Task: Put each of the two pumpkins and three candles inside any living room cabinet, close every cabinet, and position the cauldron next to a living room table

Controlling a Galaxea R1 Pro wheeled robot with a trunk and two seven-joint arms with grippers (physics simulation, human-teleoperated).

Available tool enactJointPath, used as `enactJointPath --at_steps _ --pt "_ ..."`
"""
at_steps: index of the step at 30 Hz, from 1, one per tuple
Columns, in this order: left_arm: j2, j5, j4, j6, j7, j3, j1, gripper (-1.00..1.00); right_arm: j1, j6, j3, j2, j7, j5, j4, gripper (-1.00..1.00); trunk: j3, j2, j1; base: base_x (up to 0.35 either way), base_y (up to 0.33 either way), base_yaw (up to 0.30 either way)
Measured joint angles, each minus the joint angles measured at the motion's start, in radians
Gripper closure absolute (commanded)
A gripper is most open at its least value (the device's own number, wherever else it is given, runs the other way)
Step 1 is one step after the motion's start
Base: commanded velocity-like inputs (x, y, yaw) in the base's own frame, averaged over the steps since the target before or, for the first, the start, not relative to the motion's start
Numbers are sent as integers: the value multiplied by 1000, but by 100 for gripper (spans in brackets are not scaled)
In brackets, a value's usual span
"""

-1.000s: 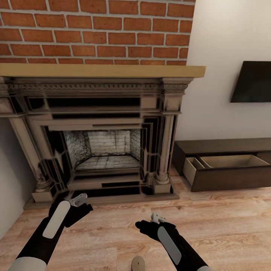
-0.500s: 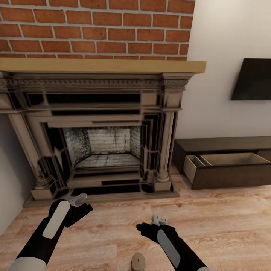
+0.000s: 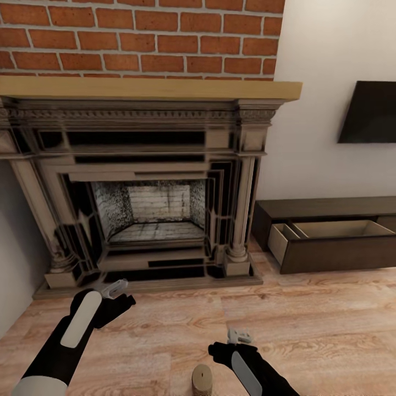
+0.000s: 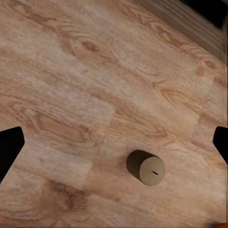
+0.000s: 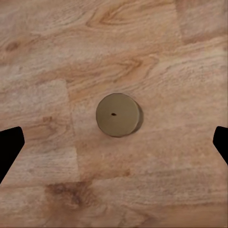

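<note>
Candle (image 3: pixel 202 379), a short tan cylinder, stands upright on the wood-plank floor (image 3: pixel 308 324) near the head view's lower edge, its long axis vertical and its wick dot facing up; it shows directly below the right claw (image 3: pixel 238 335) and between both claws' dark, wide-apart fingertips (image 5: pixel 10 145) in the wrist views. The left claw (image 3: pixel 114 288) hangs open nearer the fireplace (image 3: pixel 148 181). Right of the fireplace, against the white wall, the cabinet (image 3: pixel 330 234) has one drawer pulled out, pale inside.
</note>
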Motion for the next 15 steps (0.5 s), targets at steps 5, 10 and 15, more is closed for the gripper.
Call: enactJointPath --at_steps 5,10,15 --pt "3 5 -100 90 1 6 6 -100 0 -16 3 2 0 7 5 -100 -16 -35 19 0 0 0" --pt "13 4 -97 91 -3 6 7 -100 -10 -18 5 -4 20 12 -17 -100 -16 -35 19 0 0 0" --pt "5 1 -97 90 -3 6 7 -100 -13 -32 2 -26 20 12 -18 -100 -16 -35 19 0 0 0"
